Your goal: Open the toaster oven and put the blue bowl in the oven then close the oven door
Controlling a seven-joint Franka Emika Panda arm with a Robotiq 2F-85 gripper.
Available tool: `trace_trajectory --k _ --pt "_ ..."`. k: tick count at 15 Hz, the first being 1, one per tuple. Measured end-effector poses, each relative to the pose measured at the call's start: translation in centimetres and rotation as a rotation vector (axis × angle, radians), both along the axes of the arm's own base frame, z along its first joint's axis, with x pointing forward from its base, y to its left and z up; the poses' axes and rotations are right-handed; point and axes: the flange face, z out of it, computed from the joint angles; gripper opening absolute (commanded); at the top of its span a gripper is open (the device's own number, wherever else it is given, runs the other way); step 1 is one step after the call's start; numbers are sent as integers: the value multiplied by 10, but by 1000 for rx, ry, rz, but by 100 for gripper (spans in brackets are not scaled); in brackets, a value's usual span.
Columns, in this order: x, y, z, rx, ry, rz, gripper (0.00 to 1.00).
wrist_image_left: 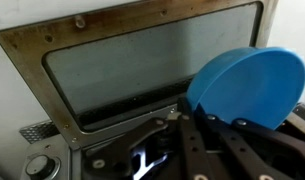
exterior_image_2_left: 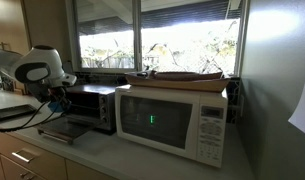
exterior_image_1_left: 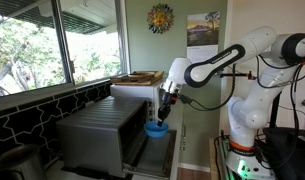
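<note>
The grey toaster oven stands on the counter in both exterior views. Its oven door hangs open and lies about flat in front of it. In the wrist view the door's inner face with the glass window fills the picture. My gripper is shut on the rim of the blue bowl and holds it tilted above the open door. In the wrist view the bowl sits at the right, with the fingers below it.
A white microwave stands beside the oven with a flat wooden tray on top. Windows run behind the counter. A wall is close on the microwave's far side.
</note>
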Motion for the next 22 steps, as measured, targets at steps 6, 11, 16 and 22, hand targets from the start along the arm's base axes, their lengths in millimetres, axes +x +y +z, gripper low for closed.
trace_trajectory --k 6,11,16,22 --pt "7 -17 0 129 -9 -280 4" --pt "13 -22 8 211 -35 -449 4" --pt "15 -17 -2 215 0 -523 4" --pt "19 -17 -15 214 40 -591 4"
